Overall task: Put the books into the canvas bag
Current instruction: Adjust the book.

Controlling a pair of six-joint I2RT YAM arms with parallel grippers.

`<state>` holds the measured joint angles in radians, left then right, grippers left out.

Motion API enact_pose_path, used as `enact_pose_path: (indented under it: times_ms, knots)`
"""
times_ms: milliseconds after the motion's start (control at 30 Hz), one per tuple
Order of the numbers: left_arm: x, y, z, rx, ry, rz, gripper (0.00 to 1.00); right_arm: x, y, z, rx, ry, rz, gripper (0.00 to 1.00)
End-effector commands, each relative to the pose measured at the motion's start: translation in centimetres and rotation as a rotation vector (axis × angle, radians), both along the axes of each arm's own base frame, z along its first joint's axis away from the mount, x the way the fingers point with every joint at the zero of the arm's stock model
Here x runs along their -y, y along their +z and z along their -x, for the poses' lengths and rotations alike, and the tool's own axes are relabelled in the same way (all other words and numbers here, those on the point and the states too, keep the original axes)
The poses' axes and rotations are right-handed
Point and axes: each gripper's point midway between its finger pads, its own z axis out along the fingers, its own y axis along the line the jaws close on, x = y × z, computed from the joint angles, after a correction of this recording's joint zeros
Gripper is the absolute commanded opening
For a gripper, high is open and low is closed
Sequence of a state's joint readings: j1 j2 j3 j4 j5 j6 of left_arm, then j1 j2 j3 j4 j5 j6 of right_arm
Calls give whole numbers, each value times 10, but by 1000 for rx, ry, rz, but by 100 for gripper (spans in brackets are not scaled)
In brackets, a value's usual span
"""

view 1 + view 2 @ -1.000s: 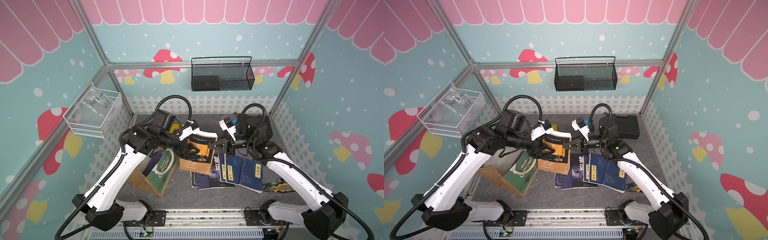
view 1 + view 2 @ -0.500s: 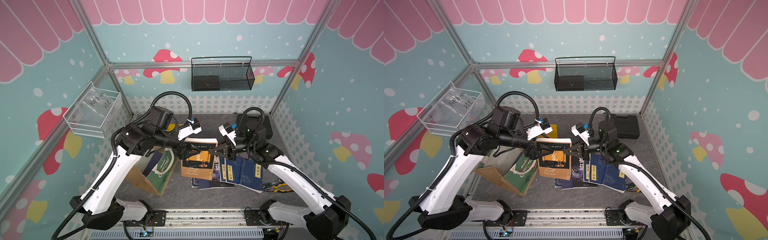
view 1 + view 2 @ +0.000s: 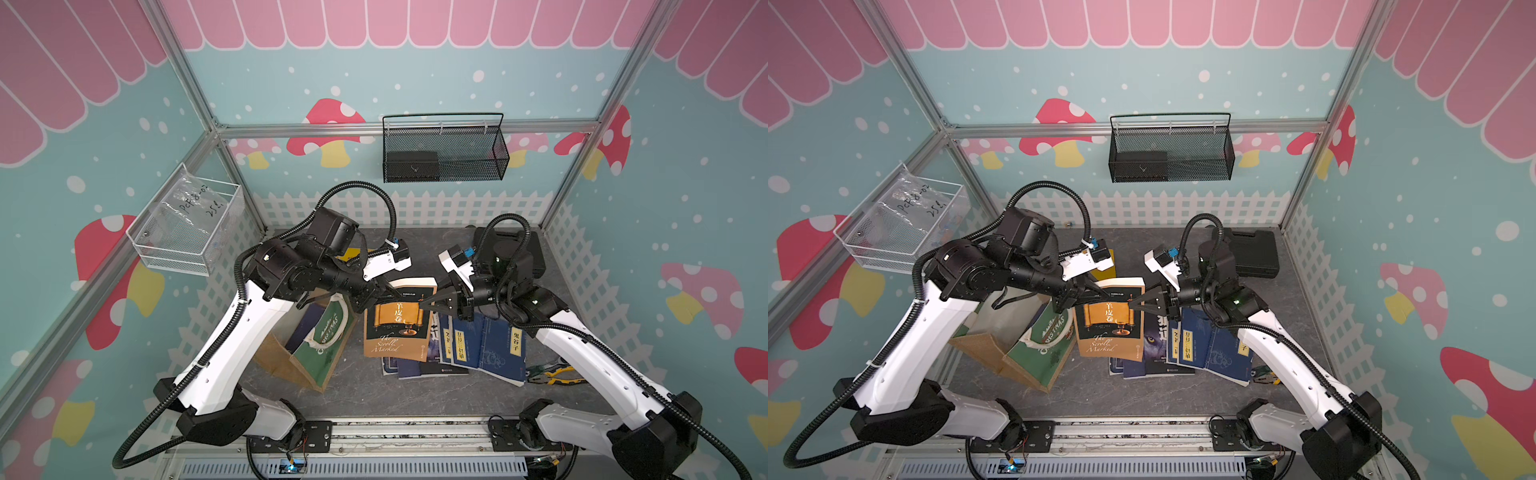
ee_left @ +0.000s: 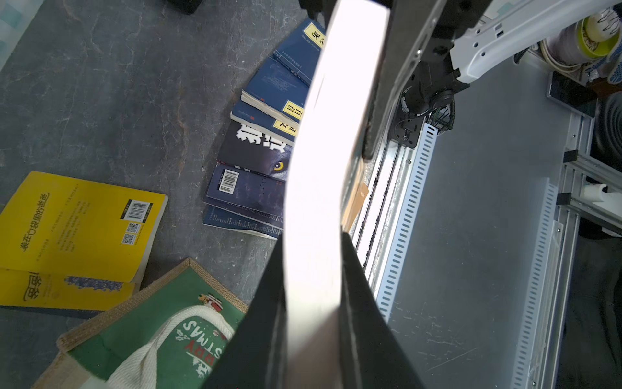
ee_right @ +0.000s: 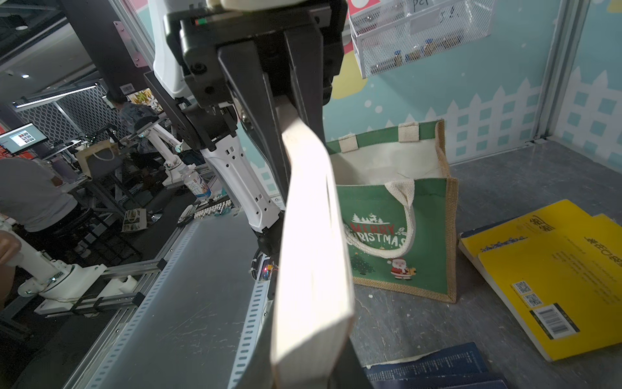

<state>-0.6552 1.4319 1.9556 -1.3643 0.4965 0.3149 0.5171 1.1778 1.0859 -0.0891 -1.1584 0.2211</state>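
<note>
A dark brown book with a gold panel (image 3: 397, 324) (image 3: 1108, 322) hangs above the floor, held by both arms. My left gripper (image 3: 384, 296) (image 4: 313, 242) is shut on its left top edge. My right gripper (image 3: 424, 305) (image 5: 309, 336) is shut on its right top edge. The canvas bag (image 3: 322, 349) (image 5: 404, 235) stands open just left of the book, under the left arm. Several navy books (image 3: 490, 345) and a wolf-eye book (image 3: 1156, 336) lie fanned on the floor below. Two yellow books (image 4: 77, 229) (image 5: 555, 269) lie behind the bag.
A black plastic case (image 3: 536, 257) sits at the back right behind the right arm. A black mesh basket (image 3: 444, 153) hangs on the back wall and a white wire basket (image 3: 187, 232) on the left wall. Pliers (image 3: 552, 372) lie right of the books.
The right gripper has kept holding the brown book upright above the pile. The left gripper came to its other edge and shut on it.
</note>
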Motion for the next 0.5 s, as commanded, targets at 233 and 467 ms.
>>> enact_pose_path:
  times_ms: [233,467]
  knots:
    - [-59,63,-19,211,428,94,0,-4,44,-13,165,-68,-110,88]
    - [-143,78,-13,306,832,105,0,-5,30,-46,135,-182,-74,100]
